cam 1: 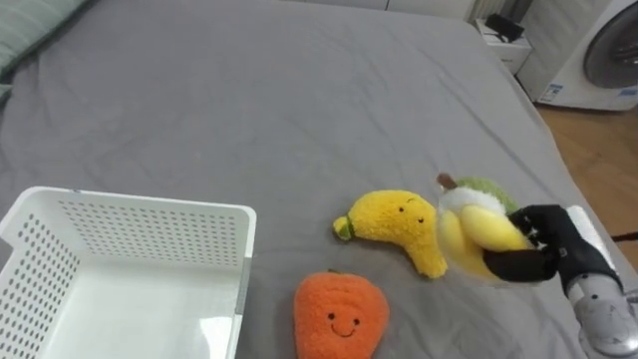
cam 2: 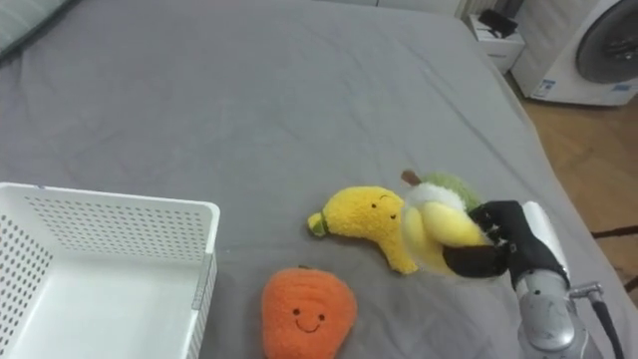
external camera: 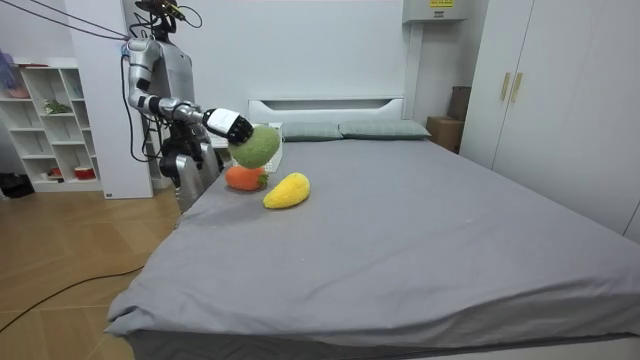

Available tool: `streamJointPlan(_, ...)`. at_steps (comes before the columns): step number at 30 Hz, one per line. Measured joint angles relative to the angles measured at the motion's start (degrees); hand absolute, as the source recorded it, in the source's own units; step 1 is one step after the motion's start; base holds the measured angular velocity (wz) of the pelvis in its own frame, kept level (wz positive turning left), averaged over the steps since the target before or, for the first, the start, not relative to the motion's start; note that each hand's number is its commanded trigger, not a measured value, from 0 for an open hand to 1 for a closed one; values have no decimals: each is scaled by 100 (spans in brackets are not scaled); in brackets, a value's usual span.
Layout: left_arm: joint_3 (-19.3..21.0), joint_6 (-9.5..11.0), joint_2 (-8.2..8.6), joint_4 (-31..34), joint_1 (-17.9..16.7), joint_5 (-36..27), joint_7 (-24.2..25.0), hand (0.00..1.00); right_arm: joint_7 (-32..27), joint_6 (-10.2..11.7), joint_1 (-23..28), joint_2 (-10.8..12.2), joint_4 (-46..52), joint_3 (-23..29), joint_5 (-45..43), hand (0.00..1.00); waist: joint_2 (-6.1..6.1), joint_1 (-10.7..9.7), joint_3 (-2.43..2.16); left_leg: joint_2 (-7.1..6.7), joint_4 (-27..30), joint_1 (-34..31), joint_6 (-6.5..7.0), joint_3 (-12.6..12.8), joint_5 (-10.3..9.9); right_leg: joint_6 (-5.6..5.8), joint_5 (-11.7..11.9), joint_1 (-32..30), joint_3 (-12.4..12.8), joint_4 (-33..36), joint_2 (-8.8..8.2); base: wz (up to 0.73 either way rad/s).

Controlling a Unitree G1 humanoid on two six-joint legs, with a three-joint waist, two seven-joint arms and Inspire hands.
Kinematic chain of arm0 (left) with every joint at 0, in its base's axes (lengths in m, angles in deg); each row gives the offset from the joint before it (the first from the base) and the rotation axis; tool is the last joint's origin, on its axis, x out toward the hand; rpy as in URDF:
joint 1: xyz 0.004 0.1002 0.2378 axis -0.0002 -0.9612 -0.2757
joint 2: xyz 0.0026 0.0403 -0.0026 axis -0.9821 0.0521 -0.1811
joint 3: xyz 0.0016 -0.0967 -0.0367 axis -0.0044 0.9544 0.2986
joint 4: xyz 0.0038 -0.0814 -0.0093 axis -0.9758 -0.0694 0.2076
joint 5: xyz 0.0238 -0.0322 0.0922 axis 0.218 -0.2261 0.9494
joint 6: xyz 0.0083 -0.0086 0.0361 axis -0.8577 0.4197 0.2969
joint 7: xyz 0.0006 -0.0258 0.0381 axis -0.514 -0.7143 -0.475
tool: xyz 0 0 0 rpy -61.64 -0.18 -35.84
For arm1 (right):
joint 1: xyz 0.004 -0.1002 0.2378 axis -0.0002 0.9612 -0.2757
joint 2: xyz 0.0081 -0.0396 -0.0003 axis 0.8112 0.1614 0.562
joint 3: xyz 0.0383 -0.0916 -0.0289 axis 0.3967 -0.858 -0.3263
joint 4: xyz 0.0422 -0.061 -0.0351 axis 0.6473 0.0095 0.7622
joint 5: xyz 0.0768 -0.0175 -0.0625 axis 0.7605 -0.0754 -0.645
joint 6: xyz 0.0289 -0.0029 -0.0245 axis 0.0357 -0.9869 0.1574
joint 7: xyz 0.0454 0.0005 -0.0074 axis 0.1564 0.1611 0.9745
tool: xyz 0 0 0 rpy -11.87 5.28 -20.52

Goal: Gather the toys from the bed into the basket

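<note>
My right hand (cam 1: 543, 249) (cam 2: 498, 244) (external camera: 228, 124) is shut on a green and pale yellow plush toy (cam 1: 477, 221) (cam 2: 436, 224) (external camera: 256, 146), held above the grey bed (cam 1: 249, 110) at the right. Just left of it lies a yellow plush with a smiling face (cam 1: 399, 227) (cam 2: 367, 221) (external camera: 287, 190). An orange plush with a smiling face (cam 1: 339, 314) (cam 2: 307, 314) (external camera: 243, 178) rests nearer to me. A white perforated basket (cam 1: 120, 279) (cam 2: 100, 274) stands on the bed at the lower left, with nothing inside that I can see.
The bed's right edge (cam 1: 558, 165) drops to a wooden floor. A washing machine (cam 1: 598, 50) and a small stand with a dark object (cam 1: 503, 35) lie beyond it. Pillows (external camera: 345, 130) rest at the headboard. In the room view I stand at the bedside by a white shelf (external camera: 50, 120).
</note>
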Motion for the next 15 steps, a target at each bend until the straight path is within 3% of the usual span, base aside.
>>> streamJointPlan(3, -24, 25, 9, -149, 45, -96, -4, 0, 0, -9, -170, -2, 297, -6, 103, 100, 53, -16, -3, 4, 2, -2, 1, 10, 2, 0, 0, 0, 6, 61, 0, -3)
streamJointPlan(10, -119, 145, 5, -267, 70, -90, -87, 0, 66, -40, -248, -1, 684, -19, 198, 100, 33, 43, -3, 3, 25, -54, 1, 1, 2, -1, 0, -17, -9, 66, -7, 0)
streamJointPlan(15, -126, 152, -4, -423, 178, -69, -155, 0, 223, -165, -529, -79, 963, -416, 165, 100, -10, 200, -1, 3, 21, -78, 0, 11, 3, -2, 1, -62, -4, 84, -2, -2)
